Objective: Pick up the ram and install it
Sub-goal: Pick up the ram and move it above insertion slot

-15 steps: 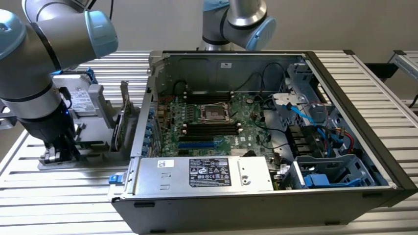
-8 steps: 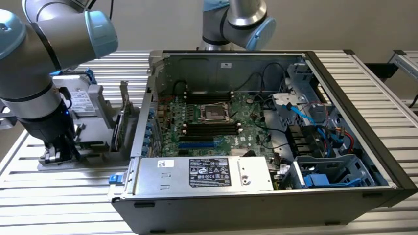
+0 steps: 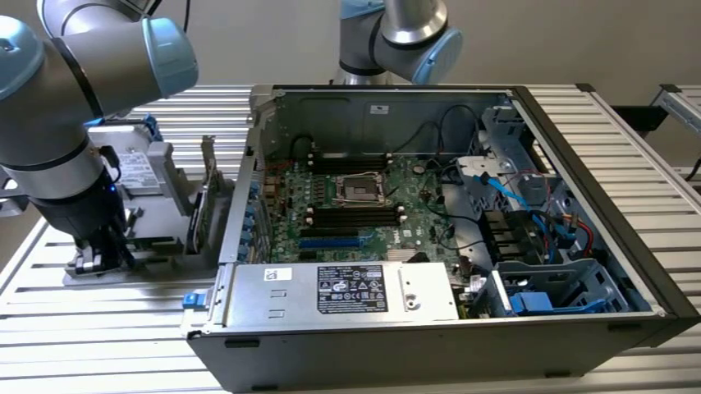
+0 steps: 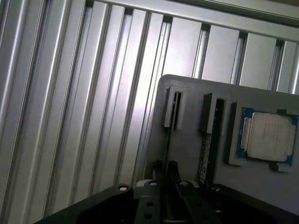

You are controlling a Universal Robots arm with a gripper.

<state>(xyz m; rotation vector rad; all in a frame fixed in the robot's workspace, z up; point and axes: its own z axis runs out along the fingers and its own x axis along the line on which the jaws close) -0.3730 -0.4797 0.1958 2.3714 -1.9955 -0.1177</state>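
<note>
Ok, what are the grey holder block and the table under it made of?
The holder block looks like moulded or printed plastic: flat matte grey with no glints. The table is probably bare aluminium profile: ribbed slats with a bright, streaky metallic sheen.

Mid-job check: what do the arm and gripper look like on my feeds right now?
The silver-grey robot arm is made of rounded metal tube segments with pale blue round caps on its joints, and it ends in a black wrist section. The matt black gripper has angular plates studded with small round screw heads, as the wrist view shows.
</note>
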